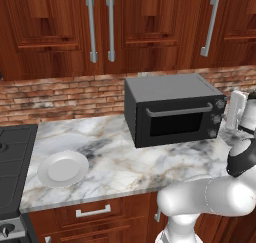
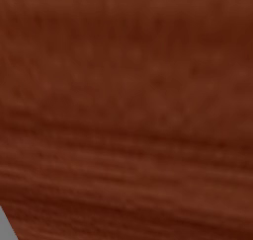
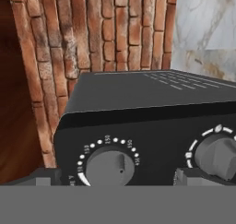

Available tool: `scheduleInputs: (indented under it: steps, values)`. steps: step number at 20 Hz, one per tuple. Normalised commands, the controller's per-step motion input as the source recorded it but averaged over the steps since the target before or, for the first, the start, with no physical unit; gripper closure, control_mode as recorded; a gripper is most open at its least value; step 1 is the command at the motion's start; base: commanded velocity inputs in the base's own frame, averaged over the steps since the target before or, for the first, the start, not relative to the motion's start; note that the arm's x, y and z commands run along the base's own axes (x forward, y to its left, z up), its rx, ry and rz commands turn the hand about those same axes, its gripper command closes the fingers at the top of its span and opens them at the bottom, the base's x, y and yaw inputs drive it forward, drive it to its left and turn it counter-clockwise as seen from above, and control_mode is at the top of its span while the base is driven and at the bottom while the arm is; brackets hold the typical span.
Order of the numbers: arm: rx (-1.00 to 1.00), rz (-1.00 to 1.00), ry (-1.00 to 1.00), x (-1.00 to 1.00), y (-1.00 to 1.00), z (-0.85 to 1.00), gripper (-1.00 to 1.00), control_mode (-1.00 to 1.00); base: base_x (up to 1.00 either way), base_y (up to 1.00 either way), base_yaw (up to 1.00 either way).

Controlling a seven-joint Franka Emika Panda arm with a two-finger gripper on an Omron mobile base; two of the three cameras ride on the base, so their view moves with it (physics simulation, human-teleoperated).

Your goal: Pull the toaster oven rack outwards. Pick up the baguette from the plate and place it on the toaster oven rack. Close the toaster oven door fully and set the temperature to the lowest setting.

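The dark grey toaster oven [image 1: 172, 109] stands on the marble counter against the brick wall. Its toaster oven door [image 1: 175, 121] is shut, with the silver bar handle [image 1: 179, 110] across the top. The rack is hidden behind the door. The white plate [image 1: 63, 168] lies bare at the counter's left; the baguette is out of view. My hand [image 1: 236, 109] hovers at the oven's right end, by the column of knobs [image 1: 216, 119]. In the hand view my gripper [image 3: 117, 178] is open, its fingertips [image 3: 44, 176] standing wide either side of a dial knob [image 3: 110, 165]. A second knob [image 3: 216, 156] sits to the right.
A stove top [image 1: 12, 162] borders the counter at the left. Wooden wall cabinets with bar handles [image 1: 92, 29] hang above. A drawer front [image 1: 92, 212] sits below the counter edge. A brown wooden surface [image 2: 126, 110] stands close before the right base camera.
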Motion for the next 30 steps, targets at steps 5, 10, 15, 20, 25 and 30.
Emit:
scheduleInputs:
  steps: [5,10,15,20,25,30]
  values:
    - [0.02,-0.01,-0.2,-0.04,0.09,0.0,-1.0,-1.0,0.0,0.0,0.0]
    - [0.01,-0.03,-0.09,-0.01,0.06,0.0,-1.0,-1.0,0.0,0.0,0.0]
    - [0.01,0.0,0.0,0.0,0.0,0.0,-1.0,-1.0,0.0,0.0,0.0]
    - [0.05,-0.01,0.0,0.01,0.0,0.0,-1.0,-1.0,0.0,0.0,0.0]
    - [0.09,-0.02,0.0,0.0,-0.22,0.0,-1.0,-1.0,0.0,0.0,0.0]
    - [0.12,-0.04,0.06,0.0,-0.17,0.0,-1.0,-1.0,0.0,0.0,0.0]
